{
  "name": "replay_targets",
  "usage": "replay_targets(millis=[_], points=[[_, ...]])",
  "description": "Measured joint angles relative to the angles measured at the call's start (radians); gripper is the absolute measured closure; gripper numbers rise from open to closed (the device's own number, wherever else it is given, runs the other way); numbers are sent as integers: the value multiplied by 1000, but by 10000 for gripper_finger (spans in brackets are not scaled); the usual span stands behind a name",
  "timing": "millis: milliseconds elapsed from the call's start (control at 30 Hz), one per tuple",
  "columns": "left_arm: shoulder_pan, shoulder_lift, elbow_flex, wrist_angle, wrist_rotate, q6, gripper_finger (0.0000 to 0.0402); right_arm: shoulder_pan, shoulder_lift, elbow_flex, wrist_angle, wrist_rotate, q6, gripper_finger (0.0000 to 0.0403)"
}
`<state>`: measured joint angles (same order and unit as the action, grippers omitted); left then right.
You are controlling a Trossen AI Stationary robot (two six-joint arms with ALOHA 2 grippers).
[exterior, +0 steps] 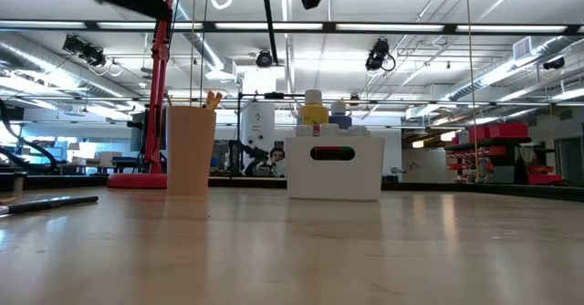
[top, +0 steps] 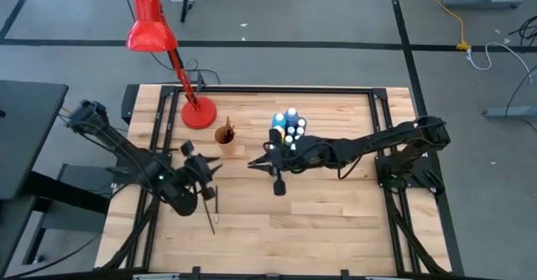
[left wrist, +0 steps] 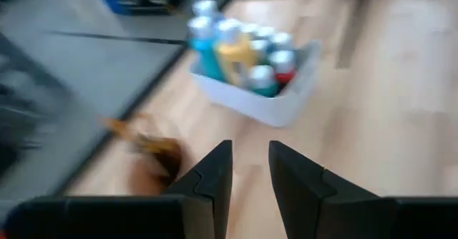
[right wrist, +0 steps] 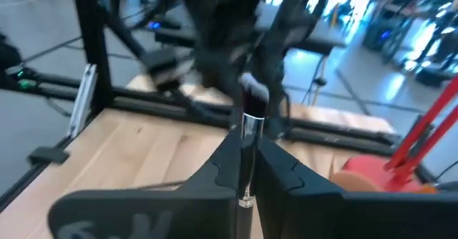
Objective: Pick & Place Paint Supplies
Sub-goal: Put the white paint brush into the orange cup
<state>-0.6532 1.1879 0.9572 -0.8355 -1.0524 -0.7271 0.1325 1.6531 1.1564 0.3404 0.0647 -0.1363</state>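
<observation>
Brush (right wrist: 250, 124) | clamped upright in closed right pincer (right wrist: 247, 169) | left pincer (left wrist: 250, 169) parted, empty, above table (top: 336, 221)

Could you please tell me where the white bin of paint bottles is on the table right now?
In the high view the white bin sits near the table's far edge, just right of the brown cup and the red lamp base.

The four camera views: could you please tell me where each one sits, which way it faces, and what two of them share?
High view: overhead, straight down on the table; both arms show.
Low view: at tabletop height, level toward the cup and white bin; arm parts at the top.
Left wrist view: past the open left end effector toward the bin of paint bottles.
Right wrist view: past the right end effector, shut on a brush.
Shared: high and left wrist views both show the bin.
</observation>
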Motion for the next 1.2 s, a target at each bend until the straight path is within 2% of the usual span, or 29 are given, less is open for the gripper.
replay_targets(millis=[100,267,367,433,600,700,800,967,1100,1200], points=[[19,-47,-146,267,105,84,299,2,0,0,36,17,-11,384],[85,-61,-354,899,371,314,299,-3,0,-2,66,41,-15,388],[141,-32,-425,1241,554,486,299,-8,0,-2,72,53,-29,386],[167,-29,-434,1366,595,608,299,-12,0,-2,78,53,-25,384],[210,-130,-411,1365,535,860,299,-11,0,-1,76,52,-5,388],[231,-198,-411,1347,503,897,299,-11,0,-1,78,52,-4,388],[252,-232,-411,1304,486,869,299,-11,0,-1,92,52,-3,388],[304,-151,-412,1320,570,738,299,-11,2,-1,158,52,-3,388],[340,-71,-413,1351,506,720,299,-14,5,-1,159,51,-3,388],[365,-25,-413,1398,541,730,299,-18,5,-1,154,50,-3,388]])
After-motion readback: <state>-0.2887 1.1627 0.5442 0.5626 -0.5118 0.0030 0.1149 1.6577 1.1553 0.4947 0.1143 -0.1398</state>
